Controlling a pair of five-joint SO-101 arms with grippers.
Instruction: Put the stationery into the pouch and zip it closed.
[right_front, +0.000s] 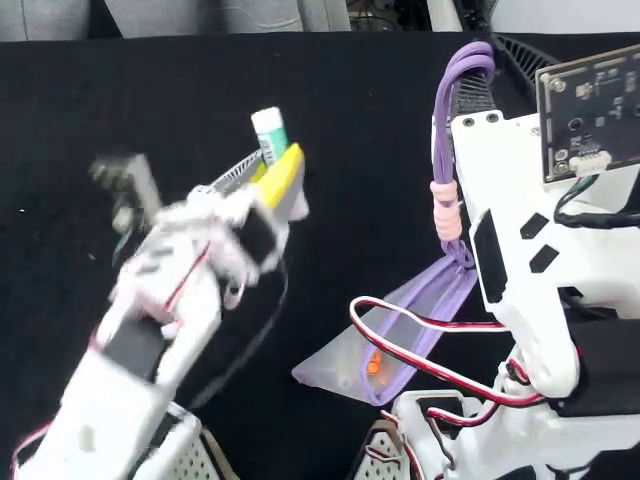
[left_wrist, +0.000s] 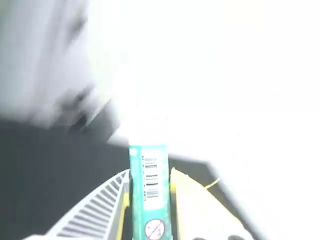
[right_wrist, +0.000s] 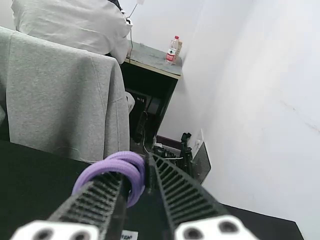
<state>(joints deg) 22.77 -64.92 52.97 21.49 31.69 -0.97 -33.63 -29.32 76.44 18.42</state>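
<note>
A green and white glue stick (right_front: 269, 133) is clamped in my left gripper (right_front: 268, 170), held above the black table to the left of the pouch. In the left wrist view the glue stick (left_wrist: 149, 192) sits between the white ribbed finger and the yellow finger. The translucent purple pouch (right_front: 400, 330) hangs tilted from its purple loop handle (right_front: 462, 80), and my right gripper (right_wrist: 140, 182) is shut on that purple loop (right_wrist: 112, 170). A small orange item (right_front: 373, 366) shows inside the pouch near its lower end.
The black table (right_front: 150, 90) stretches across the high view. The right arm's white body and red-black cables (right_front: 430, 365) crowd the lower right. A grey draped chair (right_wrist: 60, 95) and a desk stand in the room behind.
</note>
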